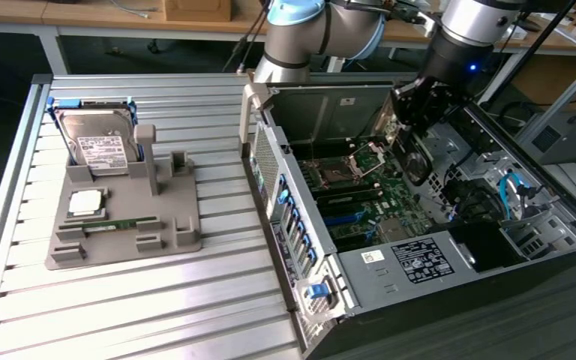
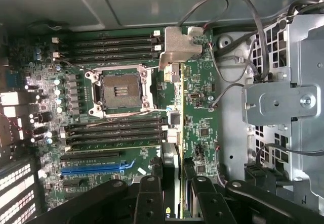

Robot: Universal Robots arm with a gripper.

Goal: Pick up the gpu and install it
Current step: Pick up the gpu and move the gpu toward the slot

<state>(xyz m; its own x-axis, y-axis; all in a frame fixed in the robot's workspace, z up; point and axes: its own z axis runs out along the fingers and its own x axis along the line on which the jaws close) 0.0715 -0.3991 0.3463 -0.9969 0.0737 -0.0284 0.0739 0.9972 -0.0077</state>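
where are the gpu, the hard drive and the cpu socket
gpu [image 2: 178, 44]: wrist view, on its silvery metal bracket end
hard drive [image 1: 106, 150]: exterior view, on its white label
cpu socket [image 2: 120, 90]: wrist view, on the socket's dark middle

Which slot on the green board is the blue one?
The long expansion slot is bright blue. The memory slots either side of the processor socket are all black.

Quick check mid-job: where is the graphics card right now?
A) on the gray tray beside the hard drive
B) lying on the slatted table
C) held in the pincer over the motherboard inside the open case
C: the pincer grips the graphics card above the motherboard in the open case; the tray carries the hard drive.
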